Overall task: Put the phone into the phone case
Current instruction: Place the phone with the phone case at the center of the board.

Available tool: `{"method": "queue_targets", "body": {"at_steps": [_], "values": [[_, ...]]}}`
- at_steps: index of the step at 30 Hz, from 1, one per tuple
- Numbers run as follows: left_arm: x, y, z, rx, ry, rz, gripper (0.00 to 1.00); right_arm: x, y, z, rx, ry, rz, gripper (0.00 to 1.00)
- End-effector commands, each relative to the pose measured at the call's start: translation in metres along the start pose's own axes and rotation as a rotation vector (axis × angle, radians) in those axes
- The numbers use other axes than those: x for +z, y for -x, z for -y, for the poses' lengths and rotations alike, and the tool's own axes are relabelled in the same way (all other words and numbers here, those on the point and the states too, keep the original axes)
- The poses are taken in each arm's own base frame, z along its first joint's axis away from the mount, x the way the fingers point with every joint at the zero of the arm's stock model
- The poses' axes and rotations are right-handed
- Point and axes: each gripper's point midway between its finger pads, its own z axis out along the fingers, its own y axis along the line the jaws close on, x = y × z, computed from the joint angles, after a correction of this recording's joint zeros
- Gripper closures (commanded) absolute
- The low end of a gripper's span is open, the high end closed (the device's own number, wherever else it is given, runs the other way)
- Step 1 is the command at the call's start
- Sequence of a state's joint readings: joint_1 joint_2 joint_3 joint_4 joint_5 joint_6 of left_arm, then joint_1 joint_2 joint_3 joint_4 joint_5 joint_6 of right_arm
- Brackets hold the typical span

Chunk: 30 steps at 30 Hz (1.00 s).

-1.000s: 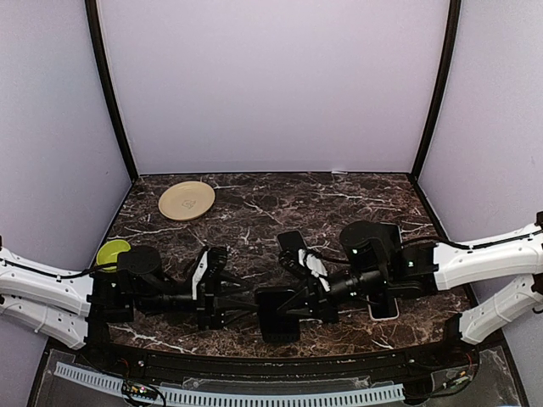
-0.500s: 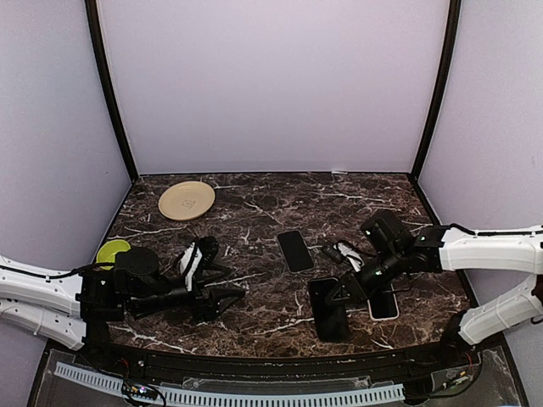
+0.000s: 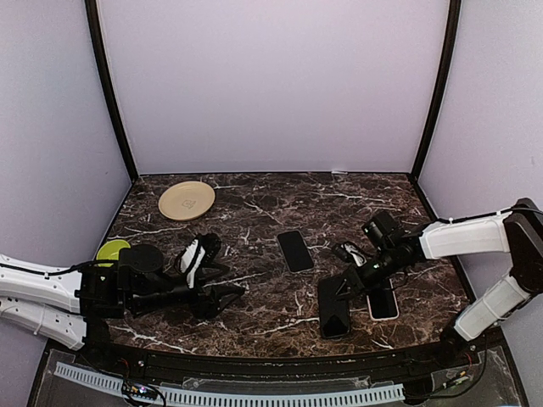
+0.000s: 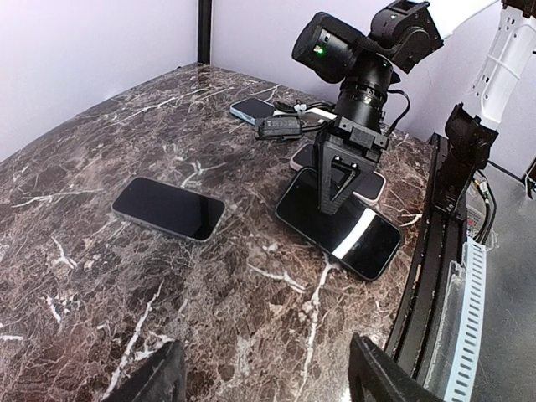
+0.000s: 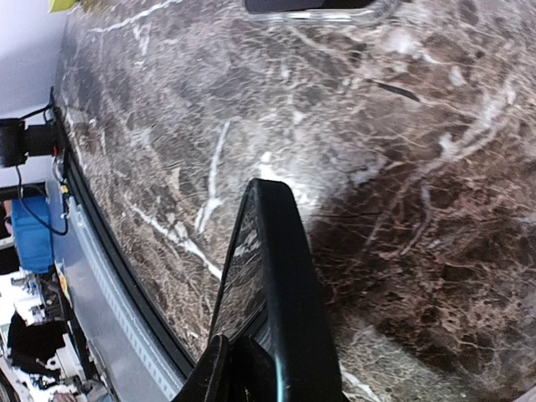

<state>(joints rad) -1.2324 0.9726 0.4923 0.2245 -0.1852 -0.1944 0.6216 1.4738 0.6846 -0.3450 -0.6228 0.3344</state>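
The black phone (image 3: 333, 309) lies flat near the table's front right, screen up (image 4: 343, 224). A thick black rim wraps its edge (image 5: 276, 276), and I cannot tell the phone case apart from it. My right gripper (image 3: 342, 287) reaches down to the phone's far end (image 4: 335, 188), with its fingers either side of that end (image 5: 243, 368). How tightly they press does not show. My left gripper (image 3: 222, 297) is held high over bare marble at front left, open and empty (image 4: 264, 373), well apart from the phone.
A second dark phone (image 3: 295, 250) lies mid-table (image 4: 167, 208). A white-edged phone (image 3: 383, 305) sits just right of the black one, under the right arm. A light blue phone (image 4: 251, 109) lies farther back. A tan plate (image 3: 187, 200) and a green disc (image 3: 110, 251) are at the left.
Both grippers met on the black phone at front centre a second ago. The left one let go and drew back left. The right one carried the phone right and laid it down.
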Motion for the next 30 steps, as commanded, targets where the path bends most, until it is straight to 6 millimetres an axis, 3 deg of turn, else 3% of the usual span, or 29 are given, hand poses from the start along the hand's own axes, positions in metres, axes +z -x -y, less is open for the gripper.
{"method": "queue_targets", "body": {"at_steps": [1, 3, 8, 12, 17, 20, 23, 26, 30], "values": [[-0.003, 0.003, -0.003, -0.007, 0.019, -0.005, 0.32, 0.0, -0.005, 0.054, 0.03, -0.261, 0.029, 0.76], [-0.004, 0.002, -0.004, -0.012, 0.022, -0.002, 0.32, -0.001, -0.005, 0.06, 0.042, -0.291, 0.039, 0.75], [-0.006, 0.004, -0.006, -0.009, 0.033, 0.002, 0.32, -0.008, -0.001, 0.071, 0.059, -0.368, 0.066, 0.56], [-0.007, 0.004, -0.009, -0.012, 0.052, 0.001, 0.32, -0.016, 0.007, 0.072, 0.055, -0.403, 0.095, 0.54], [-0.009, 0.002, -0.026, -0.026, 0.151, -0.01, 0.28, -0.032, 0.025, 0.057, 0.018, -0.402, 0.151, 0.52], [-0.011, 0.001, -0.045, -0.022, 0.261, -0.026, 0.23, -0.057, 0.051, 0.039, -0.039, -0.407, 0.27, 0.43], [-0.014, 0.003, -0.068, -0.016, 0.369, -0.045, 0.16, -0.094, 0.081, 0.025, -0.103, -0.455, 0.427, 0.21], [-0.018, 0.015, -0.097, -0.075, 0.439, -0.038, 0.13, -0.13, 0.105, 0.018, -0.151, -0.496, 0.568, 0.06], [-0.025, 0.022, -0.131, -0.136, 0.499, -0.035, 0.11, -0.167, 0.126, 0.025, -0.169, -0.526, 0.701, 0.02]]}}
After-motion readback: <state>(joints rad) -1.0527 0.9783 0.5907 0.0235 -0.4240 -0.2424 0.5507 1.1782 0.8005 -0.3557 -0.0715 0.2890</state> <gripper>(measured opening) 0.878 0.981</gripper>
